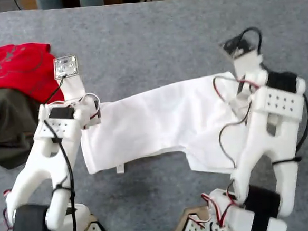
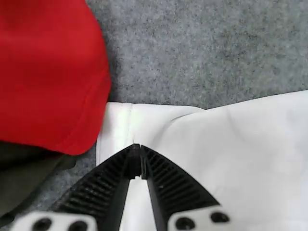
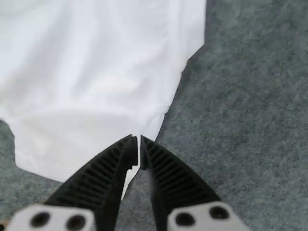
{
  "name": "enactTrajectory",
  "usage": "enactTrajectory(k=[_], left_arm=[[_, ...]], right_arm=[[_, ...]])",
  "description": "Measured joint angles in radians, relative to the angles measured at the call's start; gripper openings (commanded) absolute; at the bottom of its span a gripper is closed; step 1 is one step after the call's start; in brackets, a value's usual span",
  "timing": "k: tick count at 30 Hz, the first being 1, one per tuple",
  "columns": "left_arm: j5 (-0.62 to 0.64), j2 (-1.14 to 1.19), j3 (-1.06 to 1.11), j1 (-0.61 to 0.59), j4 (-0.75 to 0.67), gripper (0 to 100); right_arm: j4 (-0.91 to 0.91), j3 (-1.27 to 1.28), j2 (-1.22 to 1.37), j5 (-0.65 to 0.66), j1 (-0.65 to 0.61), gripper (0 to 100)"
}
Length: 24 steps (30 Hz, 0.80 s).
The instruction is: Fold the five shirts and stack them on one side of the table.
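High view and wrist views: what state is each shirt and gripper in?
white shirt, spread flat across the table, unstacked
red shirt, folded, lying atop the dark olive shirt
dark olive shirt, partly under the red shirt
left gripper, fingers shut on the white shirt's edge
right gripper, fingers shut on the white shirt's opposite edge

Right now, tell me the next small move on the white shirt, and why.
The left gripper and right gripper are shut on opposite ends of the white shirt, which lies spread out. So probably raise both slightly together, to start folding its far edge toward the near one.
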Motion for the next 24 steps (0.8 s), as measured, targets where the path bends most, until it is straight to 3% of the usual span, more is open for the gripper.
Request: enactTrajectory(k=[7, 15, 24], left_arm=[[0.005, 0.239, -0.15, 0.0, -0.023, 3], [0.005, 0.491, -0.358, -0.011, -0.028, 3], [0.057, 0.655, -0.522, -0.129, 0.018, 3]], right_arm=[[-0.06, -0.259, 0.31, -0.117, 0.002, 1.5], [-0.132, -0.569, 0.801, -0.144, 0.002, 1.4], [0.014, -0.947, 1.128, -0.144, 0.02, 1.4]])
